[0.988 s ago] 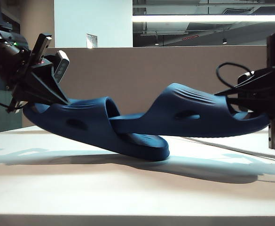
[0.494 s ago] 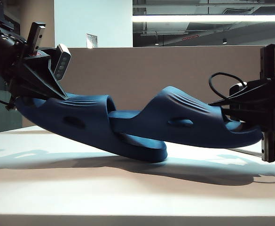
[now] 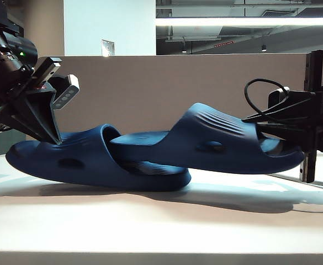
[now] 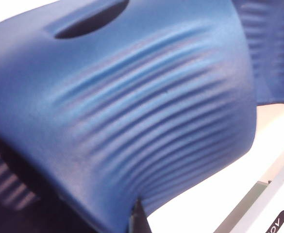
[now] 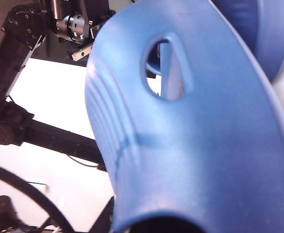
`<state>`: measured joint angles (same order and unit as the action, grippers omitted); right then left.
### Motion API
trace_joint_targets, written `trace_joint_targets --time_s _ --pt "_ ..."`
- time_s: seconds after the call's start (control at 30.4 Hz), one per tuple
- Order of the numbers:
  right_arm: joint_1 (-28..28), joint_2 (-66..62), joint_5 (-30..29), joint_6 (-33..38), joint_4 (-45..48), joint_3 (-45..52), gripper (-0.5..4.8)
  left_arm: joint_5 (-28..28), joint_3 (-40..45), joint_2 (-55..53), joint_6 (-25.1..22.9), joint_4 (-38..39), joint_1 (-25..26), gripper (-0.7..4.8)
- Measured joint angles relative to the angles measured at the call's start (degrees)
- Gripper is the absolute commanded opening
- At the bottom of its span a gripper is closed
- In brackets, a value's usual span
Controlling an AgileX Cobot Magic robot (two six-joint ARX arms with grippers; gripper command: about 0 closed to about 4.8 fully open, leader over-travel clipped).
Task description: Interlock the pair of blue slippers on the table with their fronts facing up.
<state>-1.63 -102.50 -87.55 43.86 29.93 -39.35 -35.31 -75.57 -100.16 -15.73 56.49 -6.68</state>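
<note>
The two slippers lie end to end across the middle of the exterior frame, long axes nearly in one line, running left to right. The left slipper (image 3: 78,160) sits with its sole on the table (image 3: 161,221), its strap arching up at centre-left. The right slipper (image 3: 216,143) is lifted and tilted, its narrow end at the opening of that strap and resting on the left slipper's footbed, its wide end raised off the table at the right of the frame. Both have their strap sides up. So the threading has yet to begin; by my reading, what remains is to push the right slipper further leftward along the shared axis and lower its raised end.

The left gripper (image 3: 53,138) comes down from the upper left and is clamped tight on the front edge of the left slipper's strap; in its wrist view the ribbed strap (image 4: 146,121) fills the picture and one dark fingertip (image 4: 138,216) shows at its edge. The right gripper (image 3: 271,135) reaches in level from the right edge and is closed on the right slipper's strap at its raised end, so it is the arm placed to drive the push.

The table is white, flat and matte, with shadow under both slippers. Behind stands a brown partition (image 3: 150,88), and above it a ceiling with a strip light (image 3: 244,21).
</note>
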Motion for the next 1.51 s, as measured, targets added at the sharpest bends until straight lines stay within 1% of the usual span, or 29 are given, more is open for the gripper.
trace_joint_targets --time_s 0.1,0.2,0.3,0.4,0.56,0.69,0.76,0.89,0.95,0.99,1.05,1.12,1.28,1.32,1.38,1.42,1.51 --pt "0.0 0.0 2.0 0.2 2.3 0.0 -0.05 0.2 0.0 0.0 0.2 -0.4 0.0 -0.06" --pt "0.0 0.0 2.0 0.7 3.5 -0.3 -0.05 0.4 0.0 0.0 0.6 -1.3 0.0 -0.06" --pt "0.0 0.0 1.8 3.5 5.5 -2.8 -0.05 0.5 0.0 0.0 1.3 -2.1 0.0 -0.06" --pt "-0.1 0.2 1.7 6.6 10.7 -3.0 -0.05 0.5 0.0 0.0 1.4 -2.4 0.0 -0.06" --pt "0.1 0.3 1.4 8.3 17.3 -2.9 -0.06 0.6 0.0 0.0 1.5 -2.7 0.0 -0.06" --pt "2.3 0.3 1.5 8.6 18.6 -3.0 -0.05 0.9 0.0 0.0 1.7 -2.7 0.0 -0.06" --pt "3.3 0.3 1.2 8.4 17.2 -3.0 -0.05 1.5 0.0 0.0 1.6 -2.9 0.0 -0.06" --pt "3.8 0.3 0.3 4.2 10.6 -2.9 -0.05 1.9 0.0 0.0 1.5 -2.9 0.0 -0.06" --pt "3.6 0.3 -0.3 2.2 8.0 -2.9 -0.05 4.9 0.0 0.0 1.4 -3.0 0.0 -0.06" --pt "3.7 0.3 -0.3 1.6 7.4 -2.9 -0.05 7.8 0.0 0.0 1.2 -3.1 0.0 -0.06" --pt "3.7 0.3 -0.3 1.3 7.0 -2.9 -0.05 11.6 0.0 0.0 0.3 -3.2 0.0 -0.06" --pt "3.3 -0.2 -0.3 1.0 7.0 -2.9 -0.05 13.2 0.0 0.0 0.1 -4.3 0.0 -0.06" --pt "1.0 -2.6 -0.3 0.3 7.0 -2.9 -0.05 14.6 0.0 0.0 -0.7 -8.4 -1.0 -0.06" --pt "0.5 -3.1 -0.3 0.3 7.0 -2.9 -0.05 14.8 0.0 0.0 -1.4 -9.0 -1.3 -0.06" --pt "-0.5 -4.5 -0.3 0.0 7.0 -2.9 -0.05 15.6 -0.1 0.0 -4.5 -10.1 -2.6 -0.06" --pt "-0.7 -5.0 -0.3 0.0 7.0 -2.9 -0.05 16.9 -0.2 0.1 -5.6 -10.7 -3.5 -0.06" --pt "-0.7 -5.2 -0.3 -0.2 7.0 -2.9 -0.05 17.9 -0.4 0.0 -6.4 -11.8 -3.9 -0.06"
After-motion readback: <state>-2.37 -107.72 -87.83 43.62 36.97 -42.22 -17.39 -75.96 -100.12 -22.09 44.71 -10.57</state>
